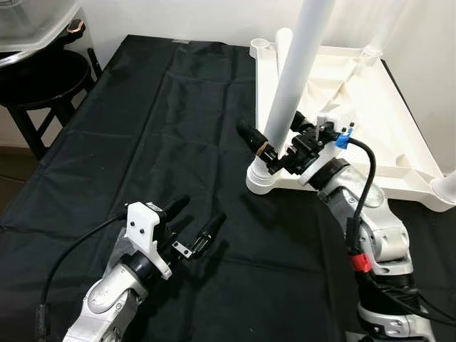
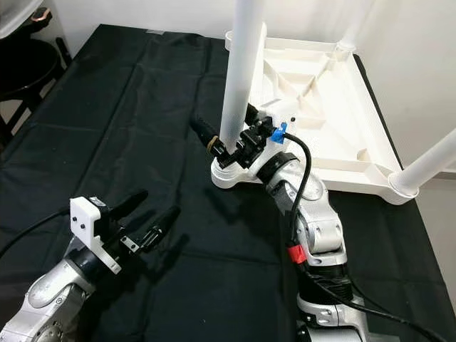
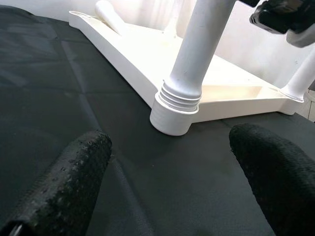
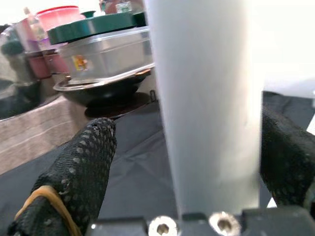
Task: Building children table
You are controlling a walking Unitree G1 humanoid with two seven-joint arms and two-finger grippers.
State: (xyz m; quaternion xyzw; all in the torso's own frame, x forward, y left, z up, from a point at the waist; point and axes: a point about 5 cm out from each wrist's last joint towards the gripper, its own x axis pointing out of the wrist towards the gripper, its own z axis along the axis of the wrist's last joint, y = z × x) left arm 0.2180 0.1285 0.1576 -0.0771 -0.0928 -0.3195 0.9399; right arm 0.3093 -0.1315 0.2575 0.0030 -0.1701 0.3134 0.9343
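Observation:
The white tabletop point(image 1: 377, 135) lies upside down on a black cloth point(image 1: 178, 121). A white leg point(image 1: 296, 71) stands tilted in its near-left corner socket point(image 1: 260, 178). My right gripper point(image 1: 271, 125) is open and straddles the leg's lower part. In the right wrist view the leg point(image 4: 206, 98) sits between the fingers point(image 4: 74, 172), with a gap on one side. My left gripper point(image 1: 199, 210) hovers open and holds nothing over the cloth to the near left, pointing at the socket point(image 3: 174, 115).
Another leg point(image 2: 427, 164) stands in the near-right corner, and more leg ends point(image 1: 283, 39) show at the far corners. A black stool point(image 1: 43, 78) carrying a clear container stands at the back left. The cloth's left half is bare.

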